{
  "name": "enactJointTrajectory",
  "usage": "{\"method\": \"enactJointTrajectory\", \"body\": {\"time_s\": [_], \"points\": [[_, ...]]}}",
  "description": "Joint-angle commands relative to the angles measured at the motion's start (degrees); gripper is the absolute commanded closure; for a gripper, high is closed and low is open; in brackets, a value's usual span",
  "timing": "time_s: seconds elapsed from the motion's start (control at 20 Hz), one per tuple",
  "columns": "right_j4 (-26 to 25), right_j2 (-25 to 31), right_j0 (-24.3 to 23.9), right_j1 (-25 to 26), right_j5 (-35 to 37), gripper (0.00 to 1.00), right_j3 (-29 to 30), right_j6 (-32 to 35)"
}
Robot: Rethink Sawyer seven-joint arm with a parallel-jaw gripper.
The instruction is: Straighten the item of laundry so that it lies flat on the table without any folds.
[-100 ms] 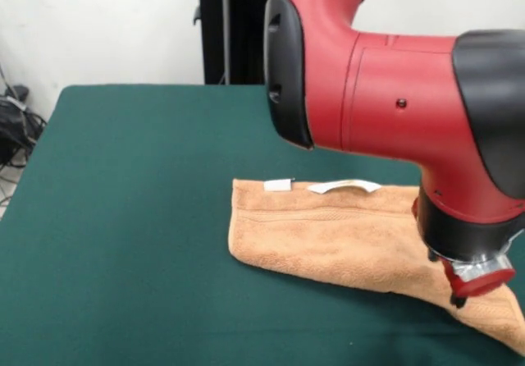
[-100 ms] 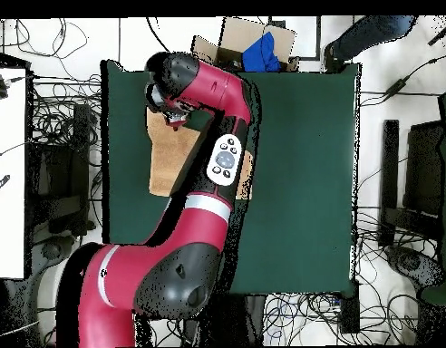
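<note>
Front view: a plain white wall (image 1: pixel 107 21) fills the upper left of the frame and continues at the upper right. A black stand (image 1: pixel 225 25) rises at top centre. A tangle of dark cables (image 1: pixel 15 128) lies at the left edge.

Overhead view: a pale tiled floor (image 2: pixel 72 54) surrounds the scene, strewn with black cables (image 2: pixel 54 100) on the left and right. A white tabletop (image 2: pixel 7 172) occupies the left edge. An open cardboard box (image 2: pixel 231 41) holding a blue cloth (image 2: pixel 263 53) sits at top centre. A person's leg (image 2: pixel 367 34) in blue trousers shows at the upper right.
</note>
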Motion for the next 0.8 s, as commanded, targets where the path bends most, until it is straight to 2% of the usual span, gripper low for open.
{"method": "enactJointTrajectory", "body": {"time_s": [0.05,0.4,0.8], "points": [[-3.4,3.8,-2.1,4.2,6.5,0.00,1.3,7.5],[-4.6,2.5,-1.7,8.0,1.5,0.00,0.7,8.0],[-4.0,1.2,-0.8,11.6,-5.3,0.00,0.0,11.8]]}}
